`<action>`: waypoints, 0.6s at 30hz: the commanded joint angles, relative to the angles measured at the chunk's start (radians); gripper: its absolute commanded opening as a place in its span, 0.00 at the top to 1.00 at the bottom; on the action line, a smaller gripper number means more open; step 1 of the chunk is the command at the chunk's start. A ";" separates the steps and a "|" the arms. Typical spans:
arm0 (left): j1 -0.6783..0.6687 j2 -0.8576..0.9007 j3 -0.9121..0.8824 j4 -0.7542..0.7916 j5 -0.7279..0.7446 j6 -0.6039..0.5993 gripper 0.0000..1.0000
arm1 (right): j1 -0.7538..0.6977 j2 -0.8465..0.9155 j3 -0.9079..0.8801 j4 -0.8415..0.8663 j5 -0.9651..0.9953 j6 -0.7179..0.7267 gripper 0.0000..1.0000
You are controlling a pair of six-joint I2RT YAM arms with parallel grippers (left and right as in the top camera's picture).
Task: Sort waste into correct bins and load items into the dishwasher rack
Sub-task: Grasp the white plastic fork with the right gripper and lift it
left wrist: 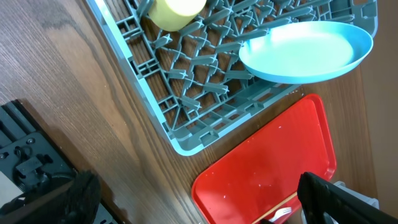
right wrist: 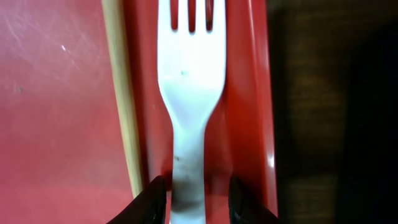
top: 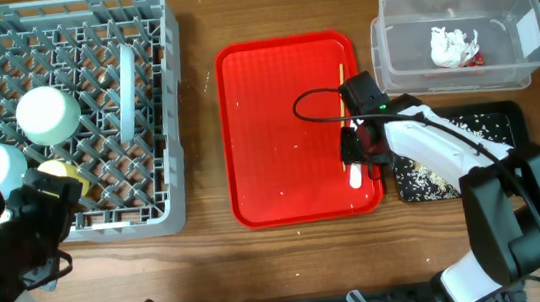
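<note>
Right gripper: fingers straddle the handle of the white fork; a firm clamp cannot be told. Fork: flat on red tray beside its rim, long axis parallel to chopstick, tines pointing away. Left gripper: wide open, empty.

Fork between chopstick and tray rim

Overhead looks straight down on the table from high up; the left wrist view slants down, fairly near, over a corner of the dishwasher rack and the red tray, both shared with overhead; the right wrist view sits very close over the white plastic fork at that tray's rim.
</note>
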 commanded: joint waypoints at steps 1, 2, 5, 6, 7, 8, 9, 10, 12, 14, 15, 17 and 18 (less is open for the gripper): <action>0.006 -0.001 0.000 0.000 -0.017 -0.006 0.00 | 0.003 0.039 -0.003 0.019 0.038 -0.013 0.70; 0.006 -0.001 0.000 0.000 -0.017 -0.006 0.00 | 0.003 0.047 -0.003 0.022 0.038 -0.013 0.71; 0.006 -0.001 0.000 0.000 -0.017 -0.006 0.00 | 0.003 0.090 -0.003 0.026 0.037 -0.010 0.76; 0.006 -0.001 0.000 0.000 -0.017 -0.006 0.00 | 0.003 0.103 -0.003 0.026 0.027 -0.010 0.81; 0.006 -0.001 0.000 0.000 -0.017 -0.006 0.00 | 0.003 0.108 -0.003 0.022 0.002 -0.010 0.88; 0.006 -0.001 0.000 0.000 -0.017 -0.006 0.00 | 0.003 0.107 -0.002 0.016 -0.019 -0.010 0.95; 0.006 -0.001 0.000 0.000 -0.017 -0.006 0.00 | 0.003 0.101 0.006 0.004 -0.039 -0.008 0.96; 0.006 -0.001 0.000 0.000 -0.017 -0.006 0.00 | 0.003 0.095 0.022 -0.013 -0.054 -0.008 0.96; 0.006 -0.001 0.000 0.000 -0.017 -0.006 0.00 | 0.002 0.090 0.065 -0.056 -0.073 -0.010 0.96; 0.006 -0.001 0.000 0.000 -0.017 -0.006 0.00 | 0.002 0.076 0.127 -0.132 -0.075 -0.010 0.96; 0.006 -0.001 0.000 0.000 -0.017 -0.006 0.00 | 0.002 0.067 0.163 -0.176 -0.080 -0.010 0.96; 0.006 -0.001 0.000 0.000 -0.017 -0.006 0.00 | 0.003 0.053 0.251 -0.269 -0.125 -0.033 0.96; 0.006 -0.001 0.000 0.000 -0.017 -0.006 0.00 | 0.003 0.048 0.286 -0.298 -0.161 -0.056 0.96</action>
